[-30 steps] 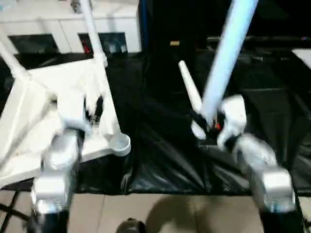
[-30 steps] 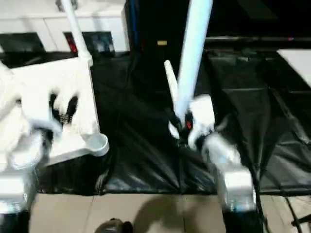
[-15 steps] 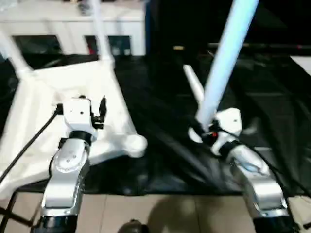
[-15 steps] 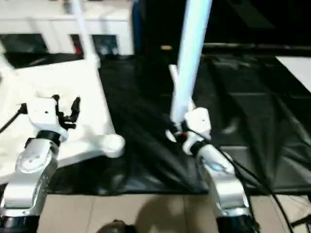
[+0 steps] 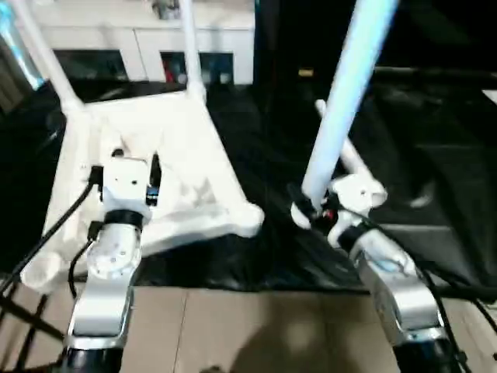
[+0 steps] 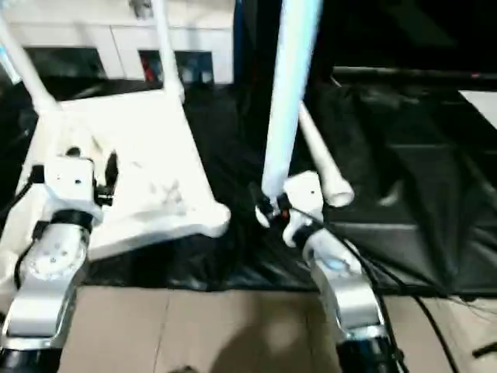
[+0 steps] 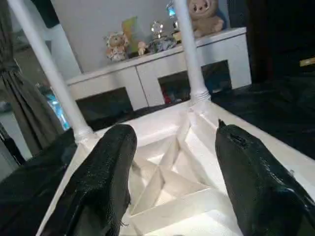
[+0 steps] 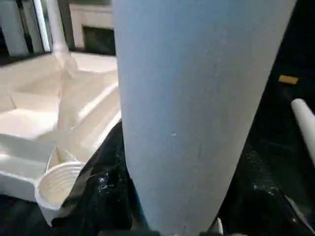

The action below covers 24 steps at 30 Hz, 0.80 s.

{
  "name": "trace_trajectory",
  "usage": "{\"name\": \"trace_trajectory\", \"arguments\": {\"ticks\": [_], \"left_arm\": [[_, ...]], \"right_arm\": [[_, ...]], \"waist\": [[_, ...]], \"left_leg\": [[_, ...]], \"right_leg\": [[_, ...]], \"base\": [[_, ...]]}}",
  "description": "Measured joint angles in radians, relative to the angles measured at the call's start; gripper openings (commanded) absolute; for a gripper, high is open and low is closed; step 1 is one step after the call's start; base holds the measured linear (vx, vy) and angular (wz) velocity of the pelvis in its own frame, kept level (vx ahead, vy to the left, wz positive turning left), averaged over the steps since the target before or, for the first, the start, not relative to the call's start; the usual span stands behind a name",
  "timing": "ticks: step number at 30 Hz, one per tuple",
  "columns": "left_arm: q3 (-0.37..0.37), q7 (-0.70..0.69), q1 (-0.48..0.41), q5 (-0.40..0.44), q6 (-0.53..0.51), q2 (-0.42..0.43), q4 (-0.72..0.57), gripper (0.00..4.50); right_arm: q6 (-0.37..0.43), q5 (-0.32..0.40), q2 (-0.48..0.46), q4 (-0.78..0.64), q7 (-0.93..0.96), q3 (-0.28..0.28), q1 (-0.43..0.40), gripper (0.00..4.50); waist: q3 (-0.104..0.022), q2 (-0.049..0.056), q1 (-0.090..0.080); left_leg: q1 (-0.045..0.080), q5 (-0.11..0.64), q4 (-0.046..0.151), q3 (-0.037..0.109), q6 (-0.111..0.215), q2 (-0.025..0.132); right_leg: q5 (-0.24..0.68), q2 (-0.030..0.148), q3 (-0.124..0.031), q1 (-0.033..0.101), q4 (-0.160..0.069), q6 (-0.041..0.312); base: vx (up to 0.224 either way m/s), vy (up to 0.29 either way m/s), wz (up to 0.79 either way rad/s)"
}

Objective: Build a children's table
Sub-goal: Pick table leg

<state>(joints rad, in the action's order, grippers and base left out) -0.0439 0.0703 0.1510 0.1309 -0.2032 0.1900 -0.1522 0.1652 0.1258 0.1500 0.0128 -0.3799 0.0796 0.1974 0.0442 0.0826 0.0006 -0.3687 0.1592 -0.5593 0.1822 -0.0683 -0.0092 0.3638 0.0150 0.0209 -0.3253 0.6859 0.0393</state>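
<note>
We've got the tabletop point(image 5: 155, 167) upside down on the black sheet point(image 5: 435, 179), ribs up, w/ two legs already standing in its far corner sockets: one at the far-left corner point(image 5: 43, 54), one at the far-right point(image 5: 190, 50). Compared w/ a sec ago the whole view has swung, so the tabletop now sits nearer the middle; that's camera, not the parts moving. Real change: our right gripper point(image 5: 314, 208) w/ its leg has closed in on the tabletop.

Right gripper is clamped on the lower end of the third leg point(image 5: 345, 85), held near upright, just beside the tabletop's near-right empty socket point(image 5: 247, 221) but not over it yet. Right wrist view shows that ribbed socket cup point(image 8: 59, 183) close to the leg's foot. The fourth leg point(image 5: 342, 151) lies on the sheet beyond the held one, away from the tabletop.

Left gripper point(image 5: 133, 165) hovers over the tabletop's near half, fingers point(image 7: 106, 167) spread, holding nothing.

Meaning: we're lined up for insertion; next is shifting the leg end over that socket & pressing down. Near-left socket point(image 5: 39, 270) also open.
</note>
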Motion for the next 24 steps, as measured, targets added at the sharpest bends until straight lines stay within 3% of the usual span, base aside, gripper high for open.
{"name": "trace_trajectory", "arguments": {"ticks": [1,2,3,4,5,6,7,8,9,11,12,15,18,20,21,22,23,24], "left_arm": [[0.0,0.0,0.002,-0.003,-0.005,-0.003,0.0,2.94],[0.001,0.0,0.002,-0.004,-0.008,-0.007,0.002,2.94],[0.005,-0.002,0.0,-0.008,-0.009,-0.017,0.006,2.94],[0.012,-0.004,0.001,-0.011,-0.009,-0.022,0.006,2.94],[0.014,-0.006,0.0,-0.011,-0.008,-0.022,0.007,2.94],[0.013,-0.008,0.006,-0.011,0.0,-0.019,0.007,2.94],[0.014,-0.009,0.011,-0.01,0.006,-0.019,0.006,2.94],[0.013,-0.009,0.013,-0.01,0.008,-0.02,0.006,2.94],[0.013,-0.009,0.013,-0.01,0.009,-0.019,0.007,2.94],[0.012,-0.011,0.008,-0.013,0.005,-0.022,0.014,2.94],[0.011,-0.012,0.008,-0.017,0.004,-0.022,0.016,2.94],[0.008,-0.012,0.01,-0.019,0.004,-0.024,0.016,2.94],[-0.01,-0.029,0.005,-0.051,0.014,-0.024,0.016,2.94],[-0.027,-0.035,0.004,-0.059,0.011,-0.023,0.016,2.94],[-0.038,-0.036,0.001,-0.067,0.011,-0.023,0.016,2.94],[-0.04,-0.036,0.001,-0.068,0.011,-0.023,0.017,2.94],[-0.039,-0.037,0.0,-0.069,0.011,-0.023,0.018,2.94],[-0.031,-0.041,0.001,-0.071,0.011,-0.025,0.018,2.94]], "right_arm": [[0.001,0.003,0.002,0.0,-0.002,0.0,0.0,1.89],[0.005,0.01,0.005,0.0,-0.01,0.0,-0.005,1.89],[0.01,0.017,0.012,0.001,-0.018,-0.001,-0.016,1.89],[0.019,0.025,0.02,0.001,-0.024,-0.008,-0.025,1.89],[0.021,0.031,0.021,0.001,-0.031,-0.014,-0.028,1.89],[0.018,0.036,0.023,-0.006,-0.04,-0.022,-0.027,1.89],[0.013,0.034,0.027,-0.008,-0.042,-0.024,-0.025,1.89],[0.009,0.029,0.032,-0.008,-0.045,-0.02,-0.024,1.89],[0.005,0.025,0.036,-0.006,-0.047,-0.01,-0.023,1.89],[0.005,0.017,0.038,0.003,-0.06,0.01,-0.022,1.89],[0.005,0.017,0.035,0.005,-0.07,0.026,-0.018,1.89],[0.005,0.017,0.03,0.009,-0.084,0.043,-0.005,1.89],[0.0,0.006,0.027,0.016,-0.087,0.049,0.014,1.89],[-0.003,0.003,0.02,0.03,-0.085,0.049,0.024,1.89],[-0.001,0.004,0.009,0.038,-0.076,0.048,0.031,1.89],[-0.001,0.004,0.005,0.038,-0.067,0.046,0.032,1.89],[-0.001,0.004,0.007,0.04,-0.054,0.042,0.032,1.89],[-0.001,0.002,0.008,0.049,-0.032,0.025,0.032,1.89]], "waist": [[-0.002,-0.015,0.01],[0.001,-0.02,0.021],[0.004,-0.023,0.033],[0.005,-0.027,0.058],[0.006,-0.037,0.066],[0.001,-0.043,0.078],[0.0,-0.044,0.084],[-0.002,-0.039,0.091],[-0.007,-0.022,0.094],[-0.005,-0.024,0.101],[-0.005,-0.021,0.099],[-0.004,-0.02,0.102],[-0.002,-0.018,0.116],[0.001,-0.015,0.117],[0.005,-0.02,0.12],[0.009,-0.026,0.127],[0.012,-0.031,0.143],[0.013,-0.031,0.168]], "left_leg": [[0.002,-0.013,0.02,-0.009,-0.011,-0.002],[-0.002,-0.012,0.023,-0.018,-0.011,0.007],[-0.01,0.008,-0.008,-0.052,0.02,0.031],[-0.021,0.034,-0.096,-0.143,0.052,0.065],[-0.019,0.035,-0.129,-0.184,0.053,0.073],[-0.012,0.035,-0.119,-0.221,0.053,0.073],[-0.006,0.037,-0.094,-0.234,0.056,0.074],[0.001,0.037,-0.063,-0.241,0.059,0.08],[0.002,0.05,-0.041,-0.242,0.048,0.097],[-0.006,0.044,-0.045,-0.25,0.037,0.12],[-0.02,0.039,-0.048,-0.238,0.04,0.119],[-0.04,0.035,-0.05,-0.22,0.045,0.119],[-0.053,0.029,-0.051,-0.209,0.037,0.122],[-0.053,0.019,-0.051,-0.195,0.023,0.116],[-0.047,0.02,-0.051,-0.214,0.022,0.126],[-0.042,0.02,-0.049,-0.235,0.022,0.129],[-0.035,0.023,-0.045,-0.256,0.025,0.134],[-0.033,0.034,-0.06,-0.267,0.043,0.145]], "right_leg": [[-0.031,0.015,-0.021,0.015,-0.042,-0.002],[-0.076,0.014,-0.023,0.011,-0.042,-0.03],[-0.079,0.003,-0.01,0.01,-0.041,-0.024],[-0.078,-0.004,-0.008,0.007,-0.036,-0.016],[-0.082,-0.002,-0.009,0.005,-0.038,-0.013],[-0.088,-0.002,-0.007,-0.012,-0.038,-0.016],[-0.095,-0.01,-0.007,-0.026,-0.038,-0.015],[-0.107,-0.021,-0.003,-0.037,-0.039,-0.01],[-0.114,-0.033,0.012,-0.046,-0.039,0.003],[-0.121,-0.038,0.029,-0.049,-0.044,0.012],[-0.121,-0.024,0.06,-0.047,-0.045,0.02],[-0.119,0.007,0.13,-0.038,-0.054,0.038],[-0.114,0.029,0.179,-0.02,-0.056,0.035],[-0.108,0.031,0.186,-0.012,-0.052,0.032],[-0.107,0.026,0.164,-0.019,-0.048,0.03],[-0.103,0.029,0.149,-0.017,-0.042,0.023],[-0.1,0.036,0.139,-0.016,-0.038,0.018],[-0.103,0.045,0.134,-0.016,-0.038,0.012]], "base": [[-0.114,-0.256,-0.03],[-0.136,-0.315,0.01],[-0.136,-0.315,0.01],[-0.126,-0.299,-0.03],[-0.083,-0.246,-0.12],[-0.083,-0.246,-0.12],[-0.075,-0.2,-0.03],[-0.078,-0.152,0.05],[-0.078,-0.152,0.05],[-0.063,-0.086,0.17],[-0.057,-0.065,0.2],[-0.044,-0.014,0.55],[-0.033,-0.016,0.58],[-0.025,-0.005,0.55],[-0.027,-0.003,0.56],[-0.013,0.012,0.34],[0.0,0.0,0.0],[0.0,0.0,0.0]]}}
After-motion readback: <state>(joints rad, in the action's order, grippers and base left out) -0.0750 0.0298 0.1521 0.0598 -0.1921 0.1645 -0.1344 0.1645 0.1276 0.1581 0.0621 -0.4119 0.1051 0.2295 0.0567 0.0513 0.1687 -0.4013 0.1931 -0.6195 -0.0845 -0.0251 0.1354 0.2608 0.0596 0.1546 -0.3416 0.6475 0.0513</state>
